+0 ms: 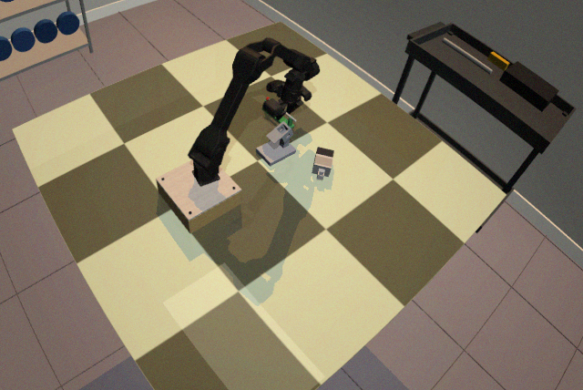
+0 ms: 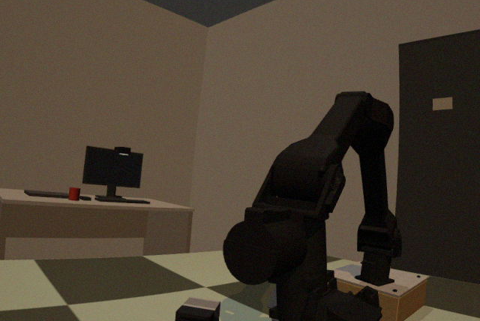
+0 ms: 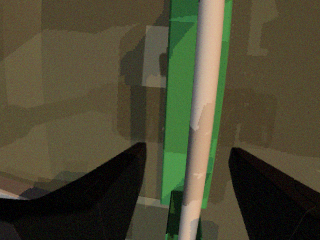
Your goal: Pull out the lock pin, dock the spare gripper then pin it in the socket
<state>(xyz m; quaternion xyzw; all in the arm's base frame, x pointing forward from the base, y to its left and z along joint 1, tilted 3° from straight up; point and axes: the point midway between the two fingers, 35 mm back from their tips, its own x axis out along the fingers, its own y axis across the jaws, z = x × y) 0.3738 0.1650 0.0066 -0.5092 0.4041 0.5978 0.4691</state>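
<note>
The pin (image 3: 207, 75), a pale rod, runs lengthwise over a long green holder (image 3: 179, 105) (image 1: 283, 120) in the wrist view. My gripper (image 3: 188, 152) is part open, with one finger on each side of the pin and a gap to each. It holds nothing. The grey mount (image 1: 276, 154) stands beside the green holder in the top view, its tilted socket (image 1: 282, 128) on top; no spare gripper is docked in it. The spare gripper (image 1: 323, 159) (image 2: 198, 306), a dark and beige block with a grey spigot, lies apart on the mat. The far pin end is out of the wrist view.
The arm stands on a wooden base block (image 1: 171, 188) on the checkered mat (image 1: 391, 244). A black cart (image 1: 475, 88) stands by the wall, and a shelf (image 1: 42, 54) with blue discs is at the far left. A desk (image 2: 166, 207) with a monitor shows in the exterior view.
</note>
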